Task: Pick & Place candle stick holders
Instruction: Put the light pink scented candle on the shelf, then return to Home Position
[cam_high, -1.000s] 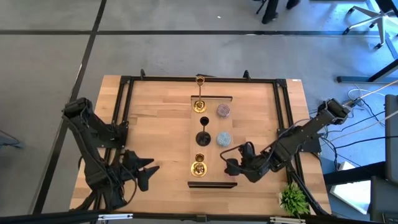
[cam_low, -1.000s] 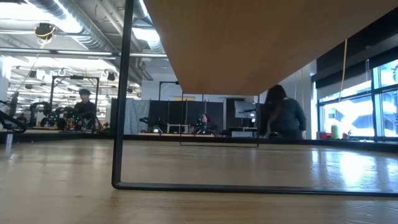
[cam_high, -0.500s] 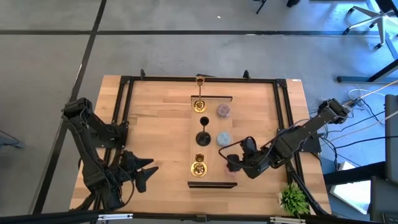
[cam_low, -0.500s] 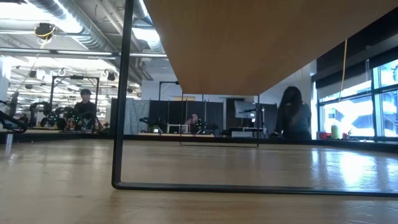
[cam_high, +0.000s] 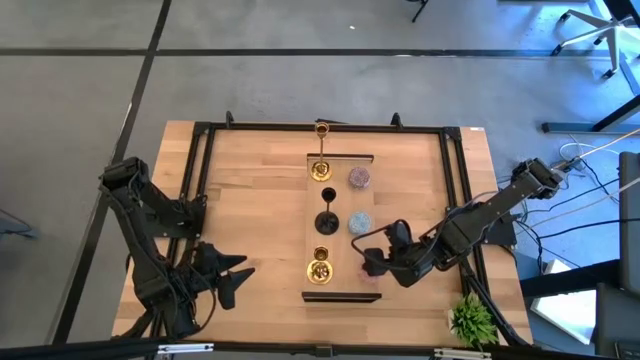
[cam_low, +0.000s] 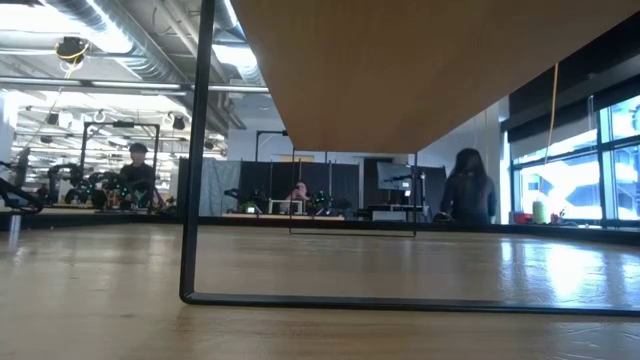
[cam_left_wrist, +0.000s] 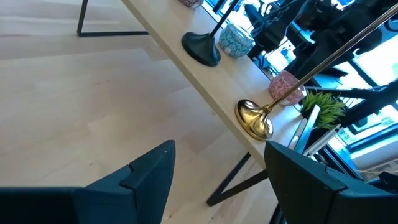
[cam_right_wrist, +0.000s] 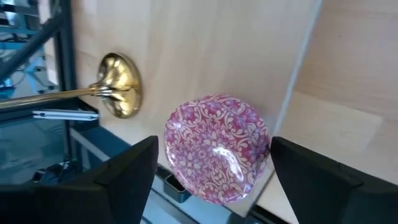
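A pale board (cam_high: 340, 205) on black wire legs carries the holders. Two gold stemmed ones (cam_high: 320, 170) (cam_high: 320, 268) and a black one (cam_high: 327, 220) stand in a row, with a mauve (cam_high: 358, 178), a light-blue (cam_high: 360, 223) and a pink (cam_high: 368, 273) low round one beside them. My right gripper (cam_right_wrist: 214, 142) is open, one finger on each side of the pink holder (cam_right_wrist: 217, 155), which rests on the board's near right corner. My left gripper (cam_high: 238, 275) is open and empty at the near left.
A green leafy plant (cam_high: 472, 320) stands at the table's near right corner. A black frame (cam_high: 200, 135) runs round the table top. Bare wood lies left of the board (cam_high: 260, 200). In the low view the board's black leg (cam_low: 195, 150) stands close, with people far behind.
My right gripper has drawn back a little from the board's near right corner and risen, and the pink holder now shows beside its fingers on the board. A person has walked across the room behind the table.
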